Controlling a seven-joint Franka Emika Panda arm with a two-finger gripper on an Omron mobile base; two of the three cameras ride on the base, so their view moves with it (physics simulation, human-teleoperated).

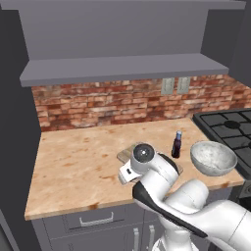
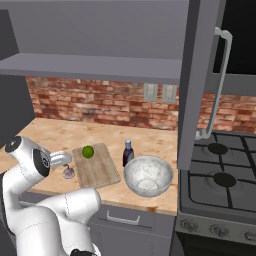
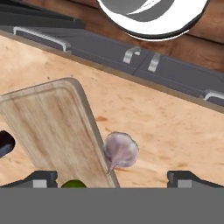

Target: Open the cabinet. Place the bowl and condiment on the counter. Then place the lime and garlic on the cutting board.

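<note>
My gripper [image 3: 113,179] is open, its dark fingertips [image 3: 41,178] wide apart, and it hovers just above the garlic [image 3: 120,149]. The pale garlic [image 2: 68,173] lies on the counter [image 2: 55,137] against the left edge of the cutting board [image 2: 96,165]. The green lime [image 2: 88,151] sits on the board's far end. The dark condiment bottle [image 2: 128,153] stands on the counter right of the board, with the marbled bowl [image 2: 148,175] in front of it near the counter's edge. The cabinet door [image 2: 197,85] hangs open.
A black stove [image 2: 220,185] adjoins the counter on the right, below the open door. A brick wall [image 1: 112,105] with outlets backs the counter. Grey drawers with silver handles [image 3: 131,54] run under the front edge. Bare counter [image 1: 73,157] spreads to the left.
</note>
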